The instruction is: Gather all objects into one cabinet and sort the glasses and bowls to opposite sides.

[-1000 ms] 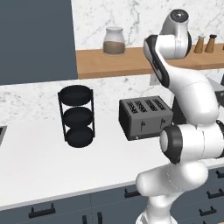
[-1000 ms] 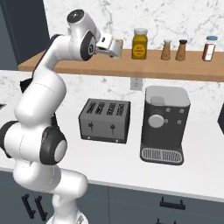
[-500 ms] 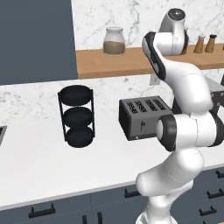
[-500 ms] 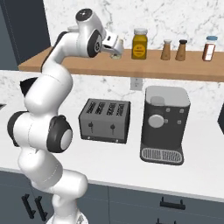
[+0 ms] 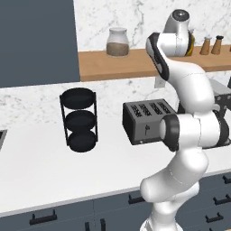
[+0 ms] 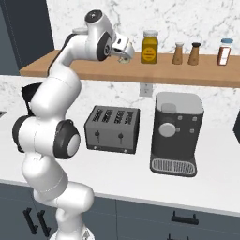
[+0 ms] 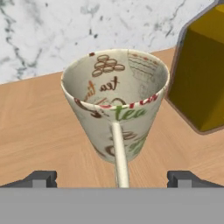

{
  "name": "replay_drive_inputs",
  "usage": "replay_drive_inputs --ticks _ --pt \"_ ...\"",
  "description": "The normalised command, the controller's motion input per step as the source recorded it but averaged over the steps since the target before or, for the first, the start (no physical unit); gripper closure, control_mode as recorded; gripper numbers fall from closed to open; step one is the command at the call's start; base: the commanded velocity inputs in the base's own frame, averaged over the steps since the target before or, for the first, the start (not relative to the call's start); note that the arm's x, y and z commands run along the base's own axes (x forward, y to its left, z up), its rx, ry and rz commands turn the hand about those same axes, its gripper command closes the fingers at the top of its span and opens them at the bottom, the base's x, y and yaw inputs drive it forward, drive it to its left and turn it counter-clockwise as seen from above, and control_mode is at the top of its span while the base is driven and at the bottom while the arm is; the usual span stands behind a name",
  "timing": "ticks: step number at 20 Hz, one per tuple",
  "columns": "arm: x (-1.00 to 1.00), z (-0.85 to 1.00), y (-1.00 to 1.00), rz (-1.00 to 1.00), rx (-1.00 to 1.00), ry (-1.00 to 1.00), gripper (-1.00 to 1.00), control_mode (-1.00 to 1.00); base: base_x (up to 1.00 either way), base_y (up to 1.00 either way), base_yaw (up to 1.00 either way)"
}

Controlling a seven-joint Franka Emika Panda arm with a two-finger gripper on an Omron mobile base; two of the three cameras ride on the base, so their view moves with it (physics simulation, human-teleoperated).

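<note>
The arm (image 5: pixel 189 135) consists of glossy white, rounded link shells joined in series. Each joint is marked by a dark grey to black band or disc; a large dark circular cap (image 6: pixel 67 146) is set in the bulbous lower link, with a matching one in the left base view. The topmost link ends in a black cap with a small light spot at its centre. The hand (image 6: pixel 120 46) is a white block with a dark underside. The finger tips (image 7: pixel 41 178) are small, dark grey and rectangular. No cables, screws or markings are discernible.
</note>
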Motion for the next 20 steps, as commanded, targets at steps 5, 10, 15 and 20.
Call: replay_drive_inputs --ticks 5,10,15,20 --pt "0.13 -0.06 -0.02 -0.01 0.0 0.0 -1.0 -1.0 0.0 0.0 0.0" --pt "0.0 0.0 -0.03 0.0 0.0 0.0 -1.0 -1.0 0.0 0.0 0.0" --pt "0.0 0.0 0.0 0.0 0.0 0.0 -1.0 -1.0 0.0 0.0 0.0" --pt "0.0 -0.02 0.0 -0.01 0.0 0.0 -1.0 -1.0 0.0 0.0 0.0"
